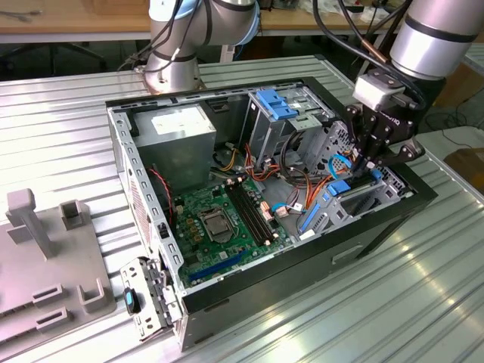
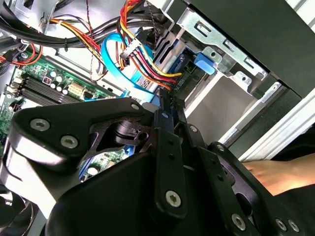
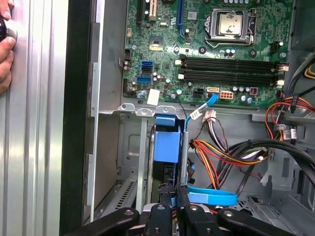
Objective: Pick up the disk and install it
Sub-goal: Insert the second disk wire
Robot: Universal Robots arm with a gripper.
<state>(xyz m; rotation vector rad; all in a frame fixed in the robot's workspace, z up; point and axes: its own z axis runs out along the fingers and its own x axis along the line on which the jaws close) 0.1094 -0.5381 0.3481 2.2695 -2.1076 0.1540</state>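
Observation:
The disk [image 3: 166, 145] stands on edge in the drive bay of the open computer case [image 1: 302, 82], at the exterior view's right. Its blue rail and dark body show between the bay's metal walls. In the exterior view the disk's blue end [image 1: 339, 187] sits just below my gripper [image 1: 369, 168]. My gripper [image 3: 176, 194] reaches down into the bay with its fingers drawn together on the disk's near edge. In the second wrist view the closed fingertips [image 2: 166, 105] lie against the blue-railed disk [image 2: 189, 69], beside bundled cables.
Coloured power wires [image 3: 221, 152] and a blue data cable [image 3: 211, 196] crowd the bay. The motherboard [image 1: 219, 219] and power supply [image 1: 181, 125] fill the case. A person's hand [image 3: 5, 49] rests on the table by the case wall. A grey fixture plate [image 1: 45, 257] lies at the exterior view's left.

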